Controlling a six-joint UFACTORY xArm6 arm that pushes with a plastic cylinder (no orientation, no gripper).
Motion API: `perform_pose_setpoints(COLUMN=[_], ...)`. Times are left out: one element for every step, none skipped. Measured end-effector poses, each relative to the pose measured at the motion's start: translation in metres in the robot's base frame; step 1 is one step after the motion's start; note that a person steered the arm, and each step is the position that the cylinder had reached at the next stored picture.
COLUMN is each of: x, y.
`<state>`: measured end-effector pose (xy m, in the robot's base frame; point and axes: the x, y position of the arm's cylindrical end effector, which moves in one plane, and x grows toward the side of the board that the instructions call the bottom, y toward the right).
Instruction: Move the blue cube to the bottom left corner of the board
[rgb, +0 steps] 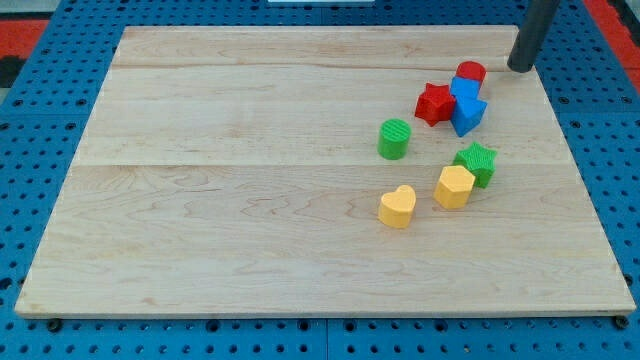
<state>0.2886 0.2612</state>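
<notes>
The blue cube (463, 89) sits at the view's upper right of the wooden board (250, 200), wedged between a red cylinder (471, 72) above it, a red star (435, 103) to its left and a second blue block (468, 114) just below it. My tip (520, 66) rests on the board to the right of the red cylinder, a short gap away, touching no block.
A green cylinder (394, 138) stands left of the cluster. A green star (478, 162), a yellow hexagon block (455, 186) and a yellow heart (397, 206) lie below it. A blue pegboard (40, 150) surrounds the board.
</notes>
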Motion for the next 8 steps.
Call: perform_pose_setpoints(x=[0.032, 0.046, 0.045, 0.036, 0.036, 0.036, 0.036, 0.045], y=[0.003, -0.044, -0.094, -0.127, -0.171, -0.185, -0.203, -0.251])
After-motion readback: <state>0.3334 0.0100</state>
